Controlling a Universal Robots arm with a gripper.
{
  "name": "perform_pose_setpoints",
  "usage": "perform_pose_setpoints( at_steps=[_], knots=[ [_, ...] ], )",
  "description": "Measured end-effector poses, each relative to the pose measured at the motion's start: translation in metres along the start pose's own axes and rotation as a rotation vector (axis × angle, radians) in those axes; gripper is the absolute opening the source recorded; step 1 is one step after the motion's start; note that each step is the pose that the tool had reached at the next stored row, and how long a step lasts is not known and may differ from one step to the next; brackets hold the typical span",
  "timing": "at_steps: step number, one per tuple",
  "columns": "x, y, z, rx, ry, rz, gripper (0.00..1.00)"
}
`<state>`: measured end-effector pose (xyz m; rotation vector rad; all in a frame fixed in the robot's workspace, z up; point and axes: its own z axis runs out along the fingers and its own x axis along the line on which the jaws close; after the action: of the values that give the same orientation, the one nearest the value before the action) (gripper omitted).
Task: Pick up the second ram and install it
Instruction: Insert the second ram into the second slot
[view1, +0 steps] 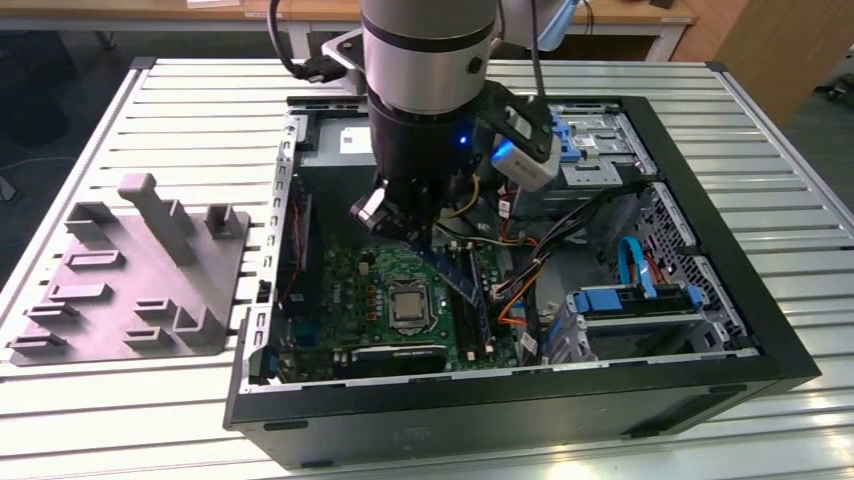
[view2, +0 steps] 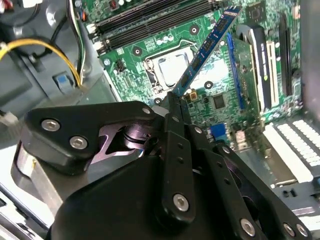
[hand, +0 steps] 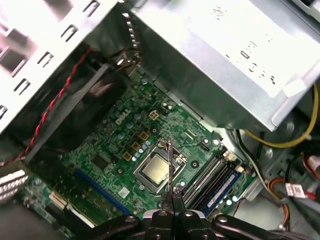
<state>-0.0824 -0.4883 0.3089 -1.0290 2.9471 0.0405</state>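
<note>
Closest to the lens, my pincer is pinching one end of the second ram, which is hanging tilted inside the open computer case, above the green motherboard, over the processor socket, near the black memory slots, not yet seated.

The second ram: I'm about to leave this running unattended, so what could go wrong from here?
1. The fingers pinch the second ram by one end, so it may pivot or slip.
2. It hangs tilted above the motherboard, so one end might meet the memory slots first and jam.
</note>
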Motion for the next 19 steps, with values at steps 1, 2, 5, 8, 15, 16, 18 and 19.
perform_pose_setpoints(
  at_steps=[1, 2, 5, 8, 15, 16, 18, 19],
  knots=[
    [0.0000, 0.0000, 0.0003, 0.0005, -0.0004, 0.018, 0.11],
    [0.0000, 0.0000, 0.0006, 0.0010, -0.0007, 0.036, 0.11],
    [0.0000, 0.0000, 0.0014, 0.0025, -0.0016, 0.092, 0.11],
    [0.0001, 0.0000, 0.0021, 0.0040, -0.0026, 0.145, 0.11],
    [0.0001, -0.0001, 0.0040, 0.0075, -0.0049, 0.273, 0.11],
    [0.0001, -0.0001, 0.0043, 0.0079, -0.0052, 0.291, 0.11],
    [0.0001, -0.0001, 0.0048, 0.0089, -0.0058, 0.328, 0.11],
    [0.0001, -0.0001, 0.0051, 0.0094, -0.0062, 0.346, 0.11]
  ],
)
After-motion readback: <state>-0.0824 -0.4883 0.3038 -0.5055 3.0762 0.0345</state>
